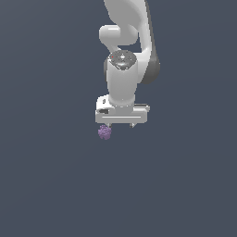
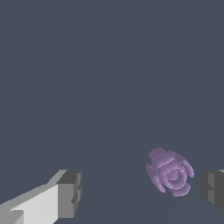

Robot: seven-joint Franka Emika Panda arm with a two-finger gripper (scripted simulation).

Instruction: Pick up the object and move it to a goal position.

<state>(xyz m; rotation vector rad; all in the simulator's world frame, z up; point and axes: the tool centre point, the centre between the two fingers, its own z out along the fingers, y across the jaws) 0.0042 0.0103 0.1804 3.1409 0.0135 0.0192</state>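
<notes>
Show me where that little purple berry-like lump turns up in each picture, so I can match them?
Exterior view: the purple lump sits just under the white tool, toward that view's left end of it.
Wrist view: the lump lies between the two grey fingertips, much closer to one, touching neither.
Shared landmark: the open tool's fingers.

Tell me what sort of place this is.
Likely a bare simulated test scene: flat, featureless grey ground, one white robot arm, its gripper open, and a lone purple lumpy object.
</notes>
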